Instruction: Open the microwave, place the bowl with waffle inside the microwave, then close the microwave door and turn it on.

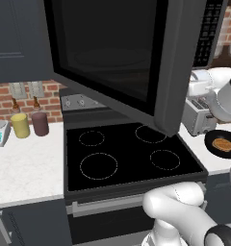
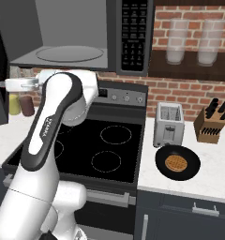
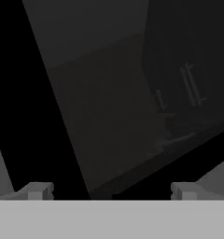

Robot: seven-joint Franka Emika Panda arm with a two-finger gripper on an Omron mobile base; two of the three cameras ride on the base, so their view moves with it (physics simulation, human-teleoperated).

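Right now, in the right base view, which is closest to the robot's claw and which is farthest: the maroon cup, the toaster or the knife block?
Measured from the gripper, at the far left:
1. Maroon cup, just below it, at left.
2. Toaster, well off to the right.
3. Knife block, farthest right.

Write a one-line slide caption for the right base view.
Microwave open above the stove; waffle in black bowl waits beside the toaster.
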